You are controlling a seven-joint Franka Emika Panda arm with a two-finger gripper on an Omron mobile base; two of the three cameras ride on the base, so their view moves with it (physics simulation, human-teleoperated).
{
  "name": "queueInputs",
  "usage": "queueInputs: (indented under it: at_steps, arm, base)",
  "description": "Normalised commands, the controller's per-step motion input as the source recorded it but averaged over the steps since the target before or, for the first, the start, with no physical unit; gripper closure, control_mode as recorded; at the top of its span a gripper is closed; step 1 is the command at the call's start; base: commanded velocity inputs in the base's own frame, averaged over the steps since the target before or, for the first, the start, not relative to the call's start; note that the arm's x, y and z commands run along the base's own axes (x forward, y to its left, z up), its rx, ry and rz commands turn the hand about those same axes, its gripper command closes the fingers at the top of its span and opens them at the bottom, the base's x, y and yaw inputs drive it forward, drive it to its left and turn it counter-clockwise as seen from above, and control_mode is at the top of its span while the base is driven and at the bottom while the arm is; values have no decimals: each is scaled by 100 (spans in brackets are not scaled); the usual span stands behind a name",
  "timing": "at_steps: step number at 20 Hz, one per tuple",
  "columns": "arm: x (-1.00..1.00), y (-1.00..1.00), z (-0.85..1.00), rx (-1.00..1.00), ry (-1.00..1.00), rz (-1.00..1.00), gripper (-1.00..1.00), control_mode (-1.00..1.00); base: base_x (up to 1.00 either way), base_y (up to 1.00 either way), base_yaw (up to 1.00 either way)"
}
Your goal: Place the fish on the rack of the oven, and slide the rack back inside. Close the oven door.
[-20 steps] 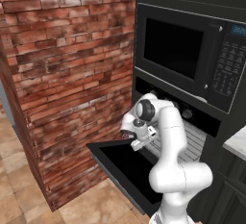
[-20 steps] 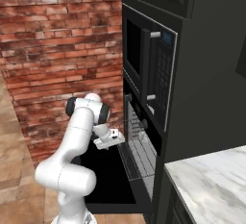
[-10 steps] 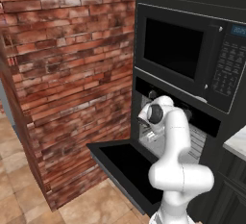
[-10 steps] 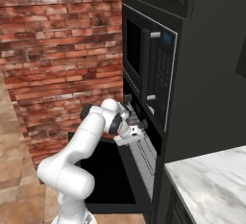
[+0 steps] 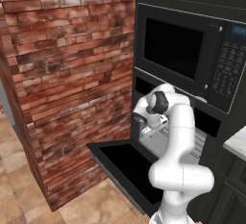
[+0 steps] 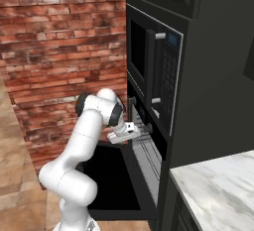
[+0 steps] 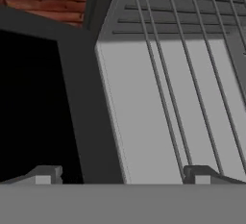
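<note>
The black oven stands with its door dropped flat and open. My gripper hovers at the left side of the cavity mouth, just above the door's hinge edge. In the hand view the gripper is open, its fingertips far apart with nothing between them. Thin bars of the light-grey rack run over the pale cavity floor ahead, and the black door lies to the left. The right base view has the gripper beside the rack. The fish is out of view.
A black keypad microwave sits directly above the oven. A red brick wall stands close on the left of the door. A marble counter is at the right, and tan floor tiles lie below.
The arm has swung from over the open door toward the oven, and the hand has moved up to the cavity mouth. The door has stayed flat.
</note>
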Motion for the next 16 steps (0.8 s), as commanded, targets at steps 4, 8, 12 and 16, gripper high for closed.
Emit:
queueInputs:
  at_steps: [4, 8, 12, 16]
  arm:
    - [-95, 100, 98, -5, -2, 1, -100, -100]
    - [-100, 100, 65, -13, -2, 0, -100, -100]
    - [-99, 100, 54, -18, 0, 0, -100, -100]
    - [-88, 100, 48, -23, 0, 0, -100, -100]
  base:
    - [0, 0, 0]
    - [0, 0, 0]
    - [0, 0, 0]
    - [0, 0, 0]
